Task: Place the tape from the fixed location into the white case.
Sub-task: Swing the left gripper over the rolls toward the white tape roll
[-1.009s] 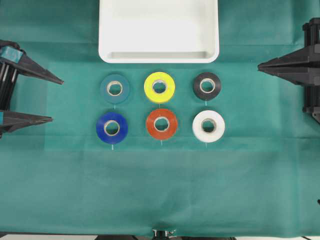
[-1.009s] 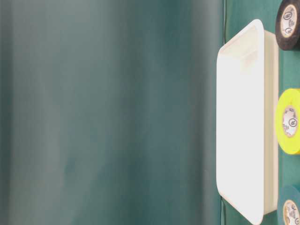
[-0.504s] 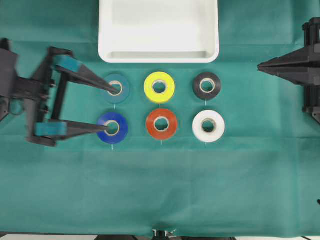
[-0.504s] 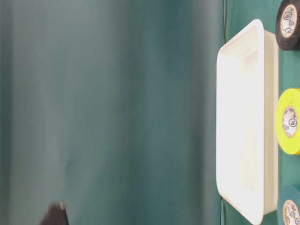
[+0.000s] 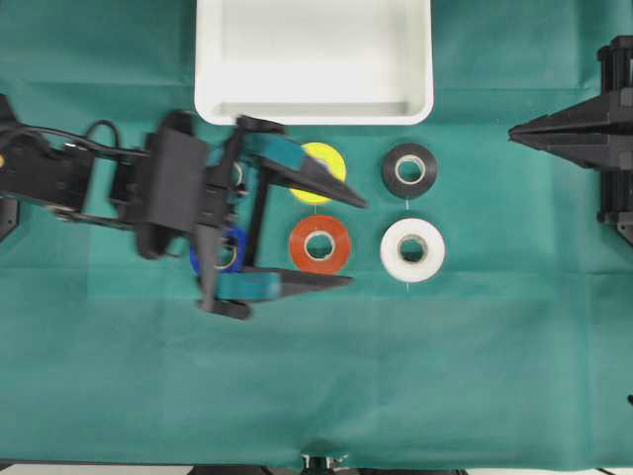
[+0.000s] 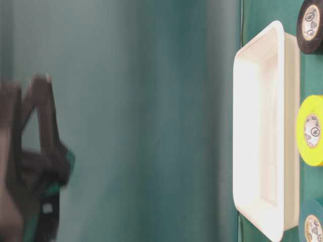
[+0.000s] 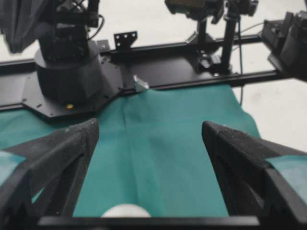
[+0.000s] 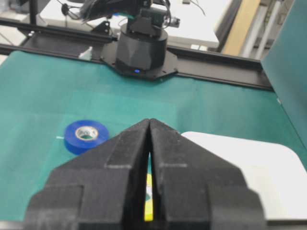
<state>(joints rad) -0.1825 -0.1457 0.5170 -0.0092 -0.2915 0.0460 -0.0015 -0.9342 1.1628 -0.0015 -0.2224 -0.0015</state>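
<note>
Overhead: tape flat on green cloth, right end of near row, below black roll, clear of white case at far edge. Left gripper spread wide, empty, straddling orange roll. Right gripper pressed closed at right edge. Core printing on rolls unreadable.

The table is covered by a green cloth. Directly on it are laid the white case at the far edge and rolls: yellow, black, orange, the tape, blue.
</note>
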